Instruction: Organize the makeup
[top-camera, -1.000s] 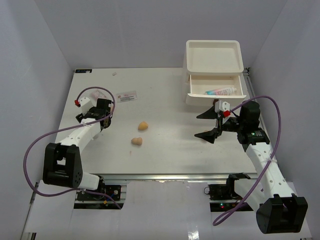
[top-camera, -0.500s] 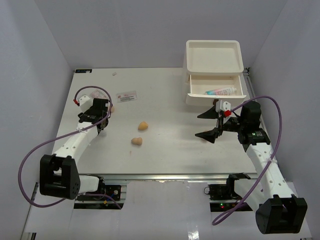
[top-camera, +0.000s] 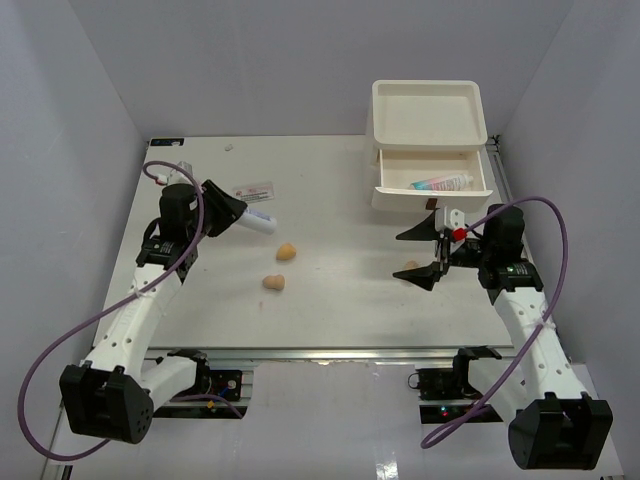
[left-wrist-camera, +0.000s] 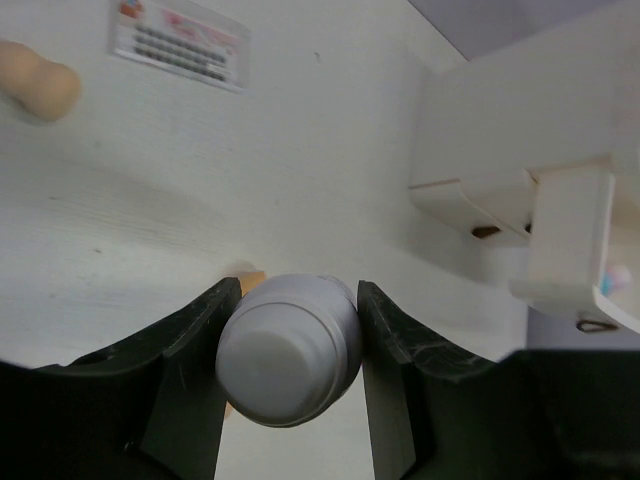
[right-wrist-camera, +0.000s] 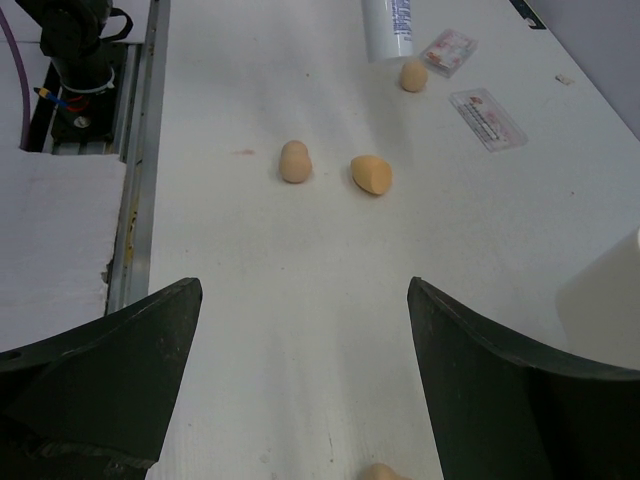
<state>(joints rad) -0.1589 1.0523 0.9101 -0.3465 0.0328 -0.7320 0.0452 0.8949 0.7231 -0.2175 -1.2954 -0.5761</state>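
White desk (top-camera: 340, 310): near its left edge the left gripper (top-camera: 240, 213) clamped the bottle (top-camera: 264, 221) (likely bound for the drawer (top-camera: 435, 172)); right gripper (top-camera: 426, 250) gaped over a sponge (top-camera: 410, 266).

Here come the tan egg-shaped sponges (top-camera: 286, 252), warm beige on the plain white table (top-camera: 340, 310). There's a flat white packet (top-camera: 254, 191), red marks, grey print lines. The small white bottle (top-camera: 262, 220) shows blue lettering and a pale grey cap. Matte black left gripper (top-camera: 240, 212), right gripper (right-wrist-camera: 303, 285) black too. Glossy purple cables (top-camera: 540, 199). The white plastic drawer unit (top-camera: 428, 130) carries a pink-and-blue tube (top-camera: 440, 183).
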